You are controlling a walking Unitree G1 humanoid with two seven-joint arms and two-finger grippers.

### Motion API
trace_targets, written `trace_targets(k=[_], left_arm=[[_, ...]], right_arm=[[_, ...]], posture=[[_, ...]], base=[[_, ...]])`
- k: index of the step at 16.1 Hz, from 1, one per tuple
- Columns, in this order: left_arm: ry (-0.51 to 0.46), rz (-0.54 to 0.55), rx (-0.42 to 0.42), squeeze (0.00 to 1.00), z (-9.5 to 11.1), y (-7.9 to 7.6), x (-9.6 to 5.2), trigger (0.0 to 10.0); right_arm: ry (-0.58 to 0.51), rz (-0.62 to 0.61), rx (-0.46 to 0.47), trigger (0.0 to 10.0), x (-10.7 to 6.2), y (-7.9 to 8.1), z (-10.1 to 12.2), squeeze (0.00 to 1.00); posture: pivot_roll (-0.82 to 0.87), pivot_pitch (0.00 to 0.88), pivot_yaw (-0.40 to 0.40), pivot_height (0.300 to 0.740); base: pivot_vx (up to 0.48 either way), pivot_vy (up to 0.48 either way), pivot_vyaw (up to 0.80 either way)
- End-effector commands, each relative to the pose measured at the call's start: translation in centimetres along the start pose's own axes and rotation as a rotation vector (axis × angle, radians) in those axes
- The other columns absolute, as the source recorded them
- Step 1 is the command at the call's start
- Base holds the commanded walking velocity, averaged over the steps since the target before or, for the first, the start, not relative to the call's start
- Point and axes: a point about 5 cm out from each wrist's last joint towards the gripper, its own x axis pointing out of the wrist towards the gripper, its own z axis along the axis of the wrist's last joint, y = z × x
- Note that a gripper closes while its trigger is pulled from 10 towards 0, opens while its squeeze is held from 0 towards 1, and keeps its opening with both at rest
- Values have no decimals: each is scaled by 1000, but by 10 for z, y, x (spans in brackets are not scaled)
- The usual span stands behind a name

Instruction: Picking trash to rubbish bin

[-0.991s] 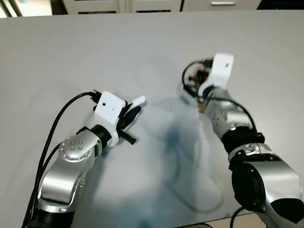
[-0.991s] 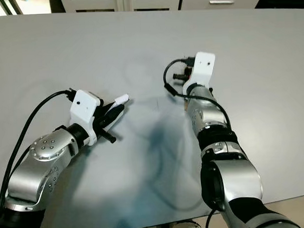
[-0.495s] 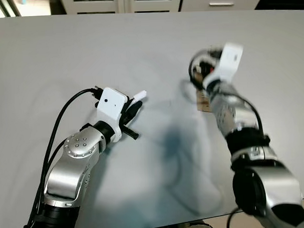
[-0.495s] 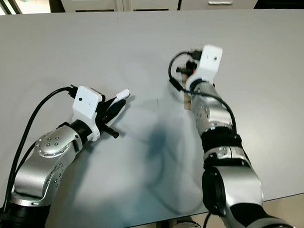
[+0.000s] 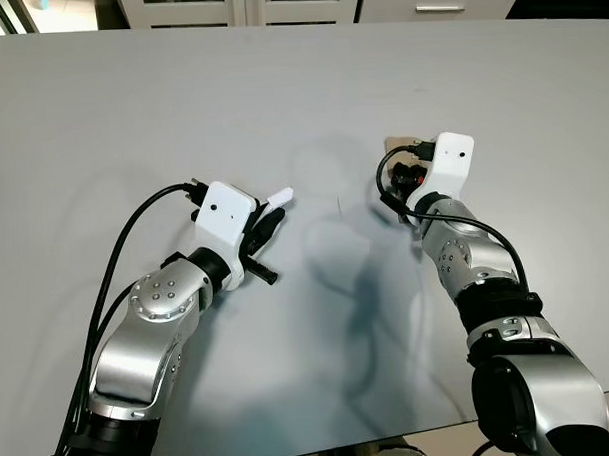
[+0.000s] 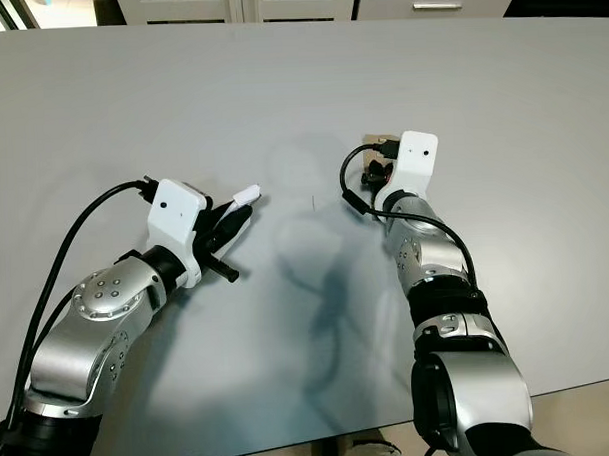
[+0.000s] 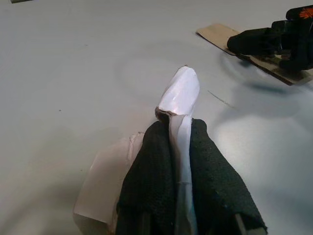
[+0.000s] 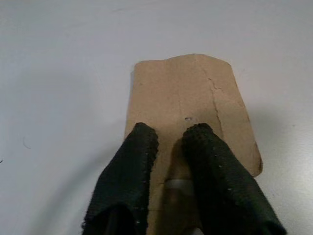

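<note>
Two pieces of trash are in view on one grey worktop: a white paper scrap and a flat brown cardboard piece. Nearest, the left end effector is raised just above the worktop on the robot's left side, its two black fingers clenched on the white paper scrap, which sticks out past the fingertips as a rounded white tip, while more of the paper bulges out beside the fingers lower down. Farther out and to the right, the right end effector reaches down onto the brown cardboard piece, which lies flat on the worktop; its two fingers stand slightly parted with a narrow gap between them, both tips resting on the cardboard's upper face, not closed around it. In the left wrist view the cardboard and the right fingers lie well apart from the paper scrap. At the far edge of the worktop stand white cabinets.
</note>
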Motion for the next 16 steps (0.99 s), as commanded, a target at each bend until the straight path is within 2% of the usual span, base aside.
trace_targets(k=[1, 7, 11, 16], left_arm=[[4, -7, 0, 0, -2, -3, 0, 10000], [-13, 34, -16, 0, 2, 4, 3, 10000], [-14, 20, -20, 0, 2, 0, 4, 10000], [-9, 17, -17, 0, 1, 1, 3, 10000]], right_arm=[[17, 0, 10, 10000, -2, -2, -5, 1000], [10, 63, 41, 10000, -3, 9, -4, 1000], [13, 187, 59, 10000, -8, 36, -6, 1000], [17, 234, 78, 10000, -12, 49, -4, 1000]], posture=[[46, 253, -102, 740], [50, 247, -93, 740], [47, 247, -97, 740], [50, 244, -99, 740]], base=[[0, 0, 0], [0, 0, 0], [0, 0, 0], [0, 0, 0]])
